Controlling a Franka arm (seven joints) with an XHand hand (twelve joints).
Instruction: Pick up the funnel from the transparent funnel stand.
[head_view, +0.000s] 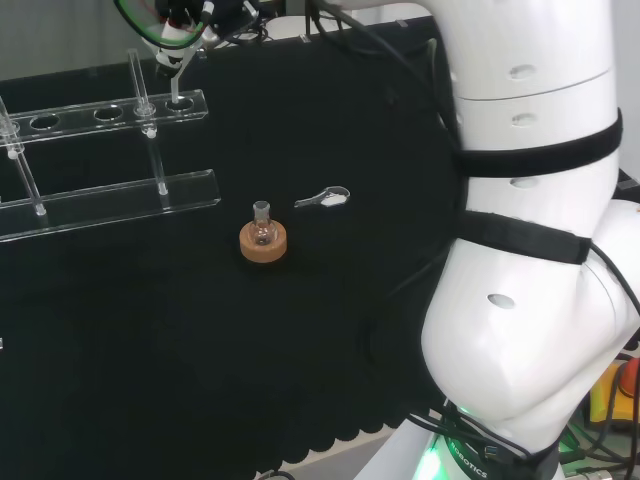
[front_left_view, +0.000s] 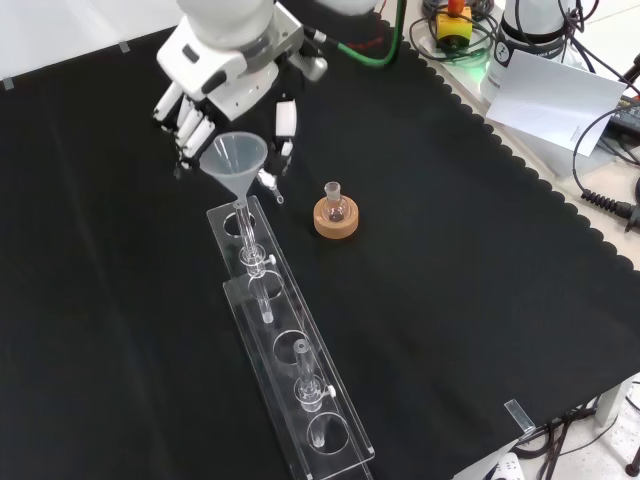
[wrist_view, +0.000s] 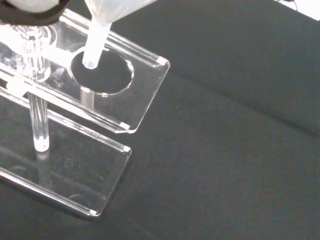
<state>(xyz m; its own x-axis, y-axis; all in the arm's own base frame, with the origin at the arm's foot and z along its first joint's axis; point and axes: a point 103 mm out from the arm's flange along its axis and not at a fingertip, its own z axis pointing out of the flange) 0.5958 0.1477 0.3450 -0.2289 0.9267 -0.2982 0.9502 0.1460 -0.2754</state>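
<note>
Item: funnel (front_left_view: 236, 158), clear plastic by the look of it, cone and narrow stem. Location: at the far end of the transparent funnel stand (front_left_view: 290, 375) in the front view, cone well above the top plate, stem reaching down toward the end hole. In the wrist view the stem tip (wrist_view: 90, 63) hangs just over that hole's opening, at or slightly above the plate; whether it has fully cleared the hole cannot be told.

Orientation: long axis close to upright, mouth up, stem down, a slight lean at most.

Hand (front_left_view: 215, 85): behind and around the cone in the front view, fingers (front_left_view: 190, 125) curled at one side of the rim and another digit (front_left_view: 285, 120) at the opposite side. It appears to pinch the cone between them, though actual contact is hard to confirm.

Handling, as judged: light, thin-walled, smooth and likely slippery; the rim may flex under pressure. The best hold is on the cone's upper wall, opposite sides, and it should lift straight along its axis.

Also on the worktop (front_left_view: 480, 300): small flask (front_left_view: 335, 198) on a cork ring (front_left_view: 336, 222), near the stand; a small clear scoop (head_view: 325, 198).
</note>
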